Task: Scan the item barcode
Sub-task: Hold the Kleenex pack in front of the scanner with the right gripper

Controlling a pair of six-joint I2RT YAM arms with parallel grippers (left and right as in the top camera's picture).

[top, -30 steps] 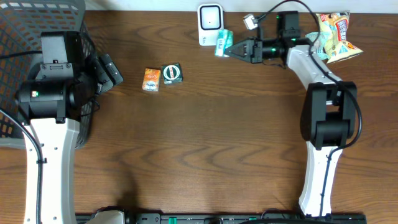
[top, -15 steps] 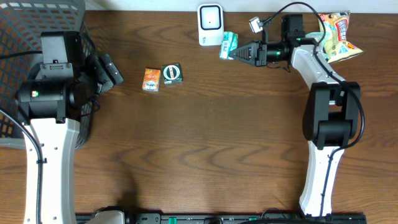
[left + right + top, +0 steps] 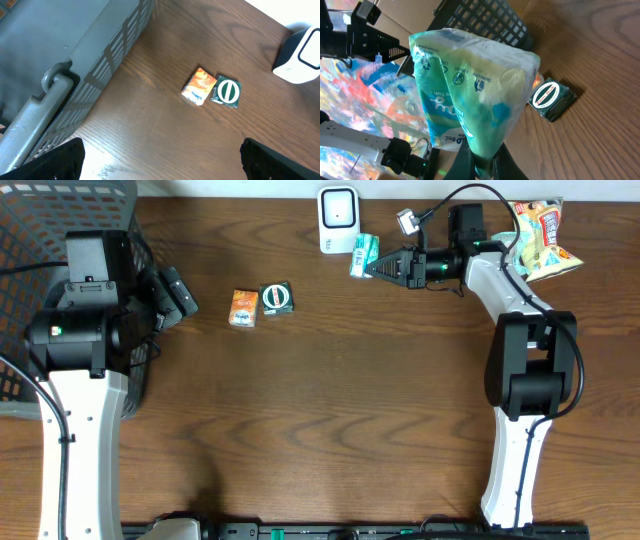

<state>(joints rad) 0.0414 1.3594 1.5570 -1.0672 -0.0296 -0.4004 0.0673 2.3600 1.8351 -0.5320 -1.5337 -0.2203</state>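
Right gripper [image 3: 380,266] clamped on green pack [image 3: 364,254], presenting it beside scanner [image 3: 339,220]. Next: turn barcode toward scanner window. Left gripper [image 3: 176,292] wide open, empty.

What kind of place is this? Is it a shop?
Probably a pretend shop checkout: a white scanner, a grey shopping basket, and a green packet held by the right hand near the scanner.

From the middle of my desk [image 3: 320,410], the scanner [image 3: 338,218] stands at twelve o'clock. The packet [image 3: 363,254] in my right hand [image 3: 378,266] sits just at the scanner's four o'clock. The left box [image 3: 243,308] and right box [image 3: 276,298] lie side by side at ten o'clock. The basket [image 3: 30,220] is beyond them at the desk's far left corner, and the snack bag [image 3: 540,235] is at two o'clock.
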